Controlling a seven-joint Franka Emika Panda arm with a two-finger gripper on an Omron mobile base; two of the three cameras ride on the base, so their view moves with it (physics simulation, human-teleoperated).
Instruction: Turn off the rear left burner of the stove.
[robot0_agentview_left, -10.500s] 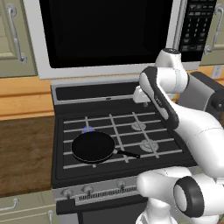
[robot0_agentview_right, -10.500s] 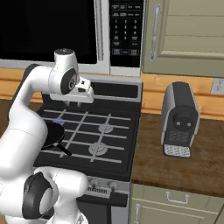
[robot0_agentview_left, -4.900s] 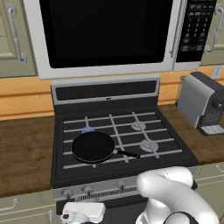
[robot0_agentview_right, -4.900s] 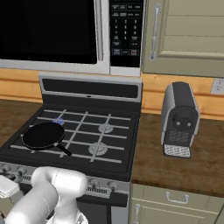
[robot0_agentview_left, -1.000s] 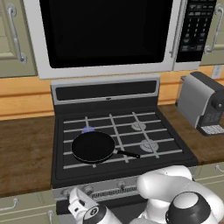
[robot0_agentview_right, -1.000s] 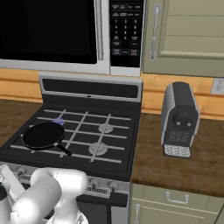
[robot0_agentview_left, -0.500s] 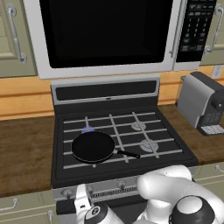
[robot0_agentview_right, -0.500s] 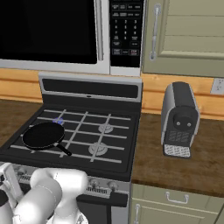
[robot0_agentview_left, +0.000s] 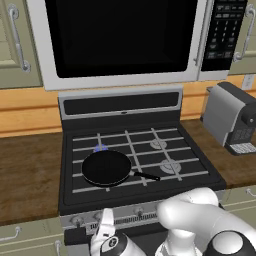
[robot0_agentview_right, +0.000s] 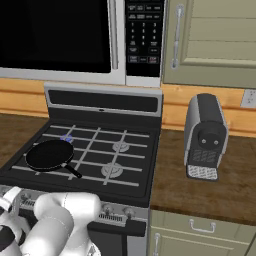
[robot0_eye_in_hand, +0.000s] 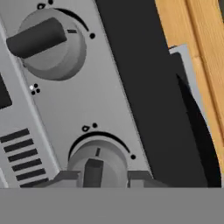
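Observation:
The black stove (robot0_agentview_left: 192, 170) has its rear left burner (robot0_agentview_left: 101, 148) lit, a small blue flame showing behind a black frying pan (robot0_agentview_left: 106, 167); the flame also shows in the right base view at the rear left burner (robot0_agentview_right: 66, 138). My gripper (robot0_agentview_left: 107, 223) is low at the silver knob strip, front left. In the hand view the gripper (robot0_eye_in_hand: 103, 178) is open, its fingertips (robot0_eye_in_hand: 65, 177) standing on either side of a round grey knob (robot0_eye_in_hand: 98, 159). A second knob (robot0_eye_in_hand: 48, 43) with a dark bar handle sits further along the strip.
A frying pan (robot0_agentview_right: 49, 154) covers the front left burner, its handle pointing right. A grey coffee machine (robot0_agentview_right: 205, 135) stands on the wooden counter (robot0_agentview_right: 200, 192) right of the stove. A black-doored microwave (robot0_agentview_left: 120, 35) hangs above. Cabinet drawers (robot0_agentview_right: 200, 227) lie below the counter.
My hand has crept up and to the right, closer to the front-left knobs. The blue flame is still burning; pan and stove have not moved.

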